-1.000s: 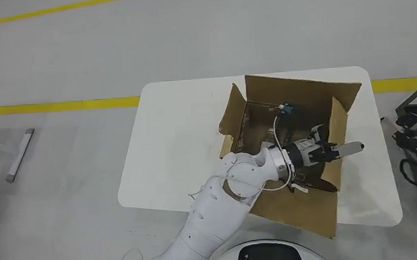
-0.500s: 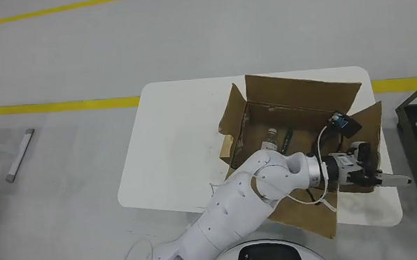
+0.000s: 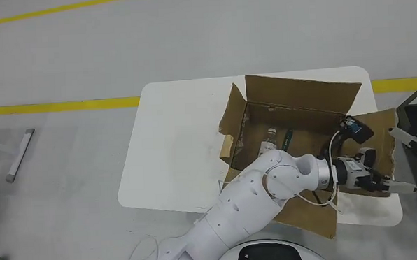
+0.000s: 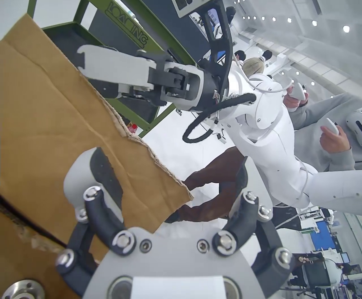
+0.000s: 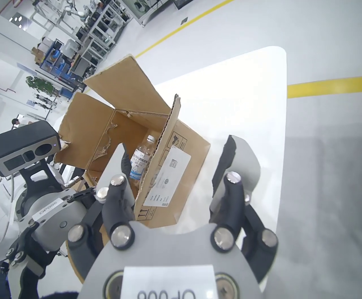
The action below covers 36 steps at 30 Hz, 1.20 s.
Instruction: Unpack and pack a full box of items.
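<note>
Grey floor with yellow lines surrounds a white table (image 3: 174,145) in the top view, and an open cardboard box (image 3: 301,91) stands on the table's right part. Inside the box are a plastic bottle (image 3: 268,137) and a dark slim item (image 3: 287,139). The left arm crosses the box's near side. The left gripper (image 3: 394,186) sits just past the right-hand flap (image 3: 380,131), which is folded outward. The right gripper (image 3: 407,136) is near the table's right edge.

From the left wrist, the fingers stand wide apart and hold nothing. The flap's corner lies between them, close to one pad (image 4: 101,170); whether it touches is unclear. Beyond the flap, the right gripper hangs before a green-framed cart (image 4: 158,48).

From the right wrist, the fingers are spread wide and empty over the table beside the box, with the bottle inside.
</note>
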Each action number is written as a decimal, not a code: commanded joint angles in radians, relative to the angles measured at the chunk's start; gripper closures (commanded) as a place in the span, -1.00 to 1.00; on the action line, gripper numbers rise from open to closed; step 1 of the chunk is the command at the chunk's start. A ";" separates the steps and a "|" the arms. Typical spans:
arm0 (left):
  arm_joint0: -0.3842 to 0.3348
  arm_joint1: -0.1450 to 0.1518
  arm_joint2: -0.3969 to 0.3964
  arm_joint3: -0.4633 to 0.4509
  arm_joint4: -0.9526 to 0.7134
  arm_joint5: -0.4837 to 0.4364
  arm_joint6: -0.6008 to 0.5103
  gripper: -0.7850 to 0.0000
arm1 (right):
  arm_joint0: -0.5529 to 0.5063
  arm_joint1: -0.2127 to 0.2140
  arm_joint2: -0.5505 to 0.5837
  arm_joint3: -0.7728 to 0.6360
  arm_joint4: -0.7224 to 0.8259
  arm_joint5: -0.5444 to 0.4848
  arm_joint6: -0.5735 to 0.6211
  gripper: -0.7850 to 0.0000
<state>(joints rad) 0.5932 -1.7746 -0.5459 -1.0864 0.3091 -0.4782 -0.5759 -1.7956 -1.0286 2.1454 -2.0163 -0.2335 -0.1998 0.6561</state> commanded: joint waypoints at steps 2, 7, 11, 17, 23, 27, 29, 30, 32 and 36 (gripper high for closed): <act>0.002 -0.002 -0.004 0.009 0.007 0.000 0.001 -1.00 | 0.008 0.000 -0.028 0.019 -0.031 0.012 -0.013 0.52; 0.011 0.003 -0.026 0.009 0.031 0.005 0.003 -1.00 | 0.020 0.000 -0.067 0.054 -0.058 0.008 -0.025 1.00; 0.024 0.017 -0.064 -0.019 0.064 0.011 0.010 -1.00 | 0.040 0.000 -0.092 0.080 -0.066 -0.003 -0.034 1.00; 0.088 0.061 -0.158 -0.162 0.134 0.029 -0.014 -1.00 | 0.086 0.008 -0.135 0.139 -0.102 -0.073 -0.001 1.00; 0.186 0.114 -0.281 -0.327 0.272 0.088 -0.034 -1.00 | 0.155 0.015 -0.164 0.189 -0.138 -0.127 0.001 1.00; 0.253 0.142 -0.350 -0.418 0.350 0.125 -0.051 -1.00 | 0.219 0.022 -0.195 0.221 -0.170 -0.170 0.016 1.00; 0.283 0.152 -0.378 -0.453 0.381 0.141 -0.054 -1.00 | 0.253 0.026 -0.215 0.240 -0.195 -0.187 0.024 1.00; 0.296 0.157 -0.392 -0.468 0.391 0.149 -0.054 -1.00 | 0.269 0.027 -0.228 0.250 -0.201 -0.194 0.031 1.00; 0.319 0.166 -0.417 -0.494 0.417 0.163 -0.055 -1.00 | 0.301 0.030 -0.248 0.268 -0.222 -0.203 0.044 1.00; 0.359 0.183 -0.469 -0.533 0.475 0.192 -0.054 -1.00 | 0.344 0.034 -0.282 0.296 -0.244 -0.205 0.052 0.72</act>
<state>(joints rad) 0.9413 -1.5961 -1.0010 -1.6114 0.7729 -0.2932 -0.6313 -1.4601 -0.9952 1.8706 -1.7270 -0.4734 -0.4048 0.7074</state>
